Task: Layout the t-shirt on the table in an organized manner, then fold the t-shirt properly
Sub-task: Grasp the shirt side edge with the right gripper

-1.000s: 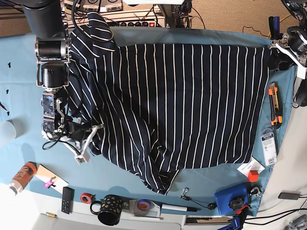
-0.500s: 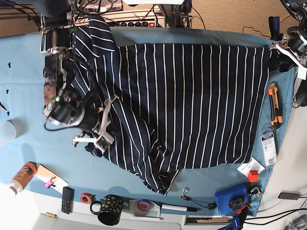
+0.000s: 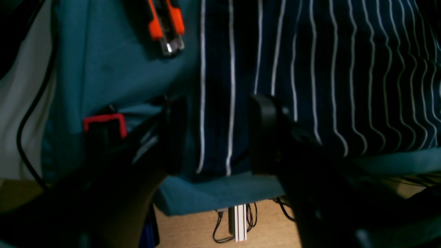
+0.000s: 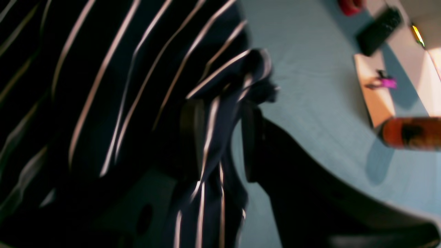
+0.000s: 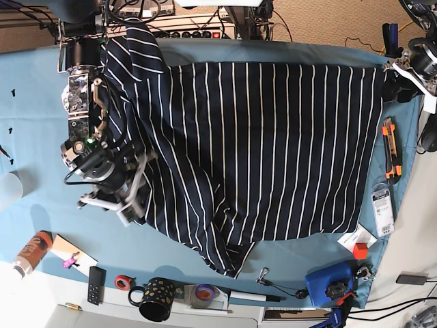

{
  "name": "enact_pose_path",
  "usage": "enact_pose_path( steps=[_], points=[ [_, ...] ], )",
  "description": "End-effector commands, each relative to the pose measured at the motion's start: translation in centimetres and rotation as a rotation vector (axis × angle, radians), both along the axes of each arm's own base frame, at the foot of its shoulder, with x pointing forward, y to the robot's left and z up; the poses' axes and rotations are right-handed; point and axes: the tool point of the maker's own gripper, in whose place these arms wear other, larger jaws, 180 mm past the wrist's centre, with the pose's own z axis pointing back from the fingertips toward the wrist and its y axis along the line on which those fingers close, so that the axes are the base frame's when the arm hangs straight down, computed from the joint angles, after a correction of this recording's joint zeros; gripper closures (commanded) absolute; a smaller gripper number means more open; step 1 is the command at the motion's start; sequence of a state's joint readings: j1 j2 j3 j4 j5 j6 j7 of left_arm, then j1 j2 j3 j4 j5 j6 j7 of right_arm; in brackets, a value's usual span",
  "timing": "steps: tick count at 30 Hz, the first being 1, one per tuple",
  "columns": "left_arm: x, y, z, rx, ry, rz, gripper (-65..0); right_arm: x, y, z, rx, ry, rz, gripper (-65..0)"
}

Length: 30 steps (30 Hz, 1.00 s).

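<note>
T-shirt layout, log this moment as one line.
t-shirt: spread, near edge bunched | right hand: jaws parted astride shirt edge | left hand: open over far corner | table: cluttered rim

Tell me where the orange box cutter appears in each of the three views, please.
Base view: the cutter lies at the right edge, on the teal cloth beside the shirt.
Left wrist view: the cutter is at the top, left of centre, partly cut off.
Right wrist view: not in it.
Shared landmark: the shirt's side edge next to the cutter.
</note>
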State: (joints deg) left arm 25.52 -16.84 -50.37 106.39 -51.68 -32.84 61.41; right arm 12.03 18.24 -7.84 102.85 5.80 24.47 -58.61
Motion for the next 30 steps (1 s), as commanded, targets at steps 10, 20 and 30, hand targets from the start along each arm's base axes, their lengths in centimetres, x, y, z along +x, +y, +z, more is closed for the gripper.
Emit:
enact_pose_path(
  steps=[10,20,30],
  points=[
    [0.6,0.3,1.1,0.013,-0.041,-0.008,-28.6,5.5,-6.8,-5.7,0.06,0.089,-0.227,-18.9],
    [0.7,0.3,1.2,0.012,-0.047,-0.007,-28.6,6.7,-5.3,-8.2,0.259,0.24,-0.173,-18.9],
    [0.7,0.3,1.2,0.012,-0.047,-0.006,-28.6,6.4,-4.7,-8.4,0.276,0.262,-0.157,0.0]
  ],
)
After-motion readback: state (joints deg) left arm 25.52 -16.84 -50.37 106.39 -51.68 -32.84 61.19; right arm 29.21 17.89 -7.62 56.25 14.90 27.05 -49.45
